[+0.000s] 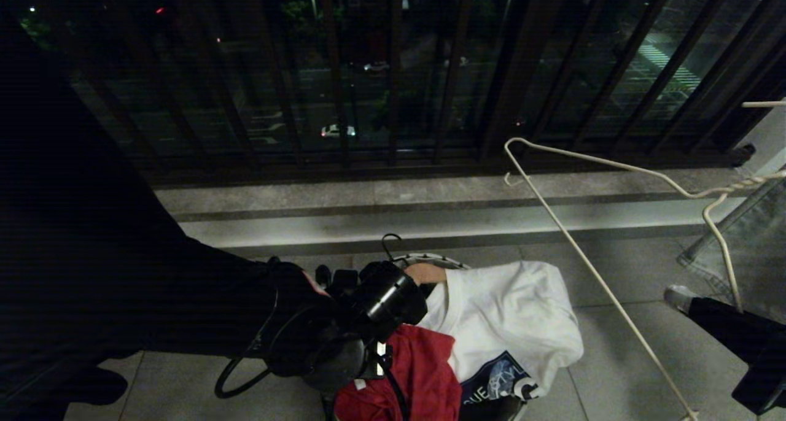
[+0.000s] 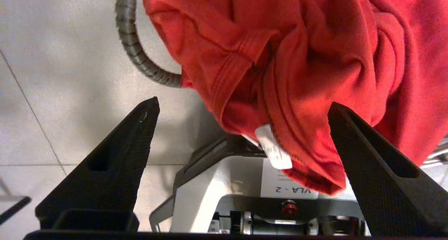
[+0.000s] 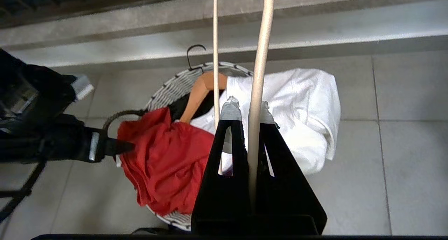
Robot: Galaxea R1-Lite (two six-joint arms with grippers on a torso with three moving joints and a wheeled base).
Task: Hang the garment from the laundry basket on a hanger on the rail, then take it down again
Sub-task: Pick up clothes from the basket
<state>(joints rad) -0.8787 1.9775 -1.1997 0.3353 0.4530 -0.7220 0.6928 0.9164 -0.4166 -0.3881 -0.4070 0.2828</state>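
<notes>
While the red garment lies bunched at the laundry basket rim beside a white T-shirt, left gripper: jaws wide apart over its folds. Right gripper: jaws clamped on the wire hanger. Advice: pinch near the collar tag, lift clear. Legible: "VLA - 2" below.

Left gripper agape, right gripper clamped.
</notes>
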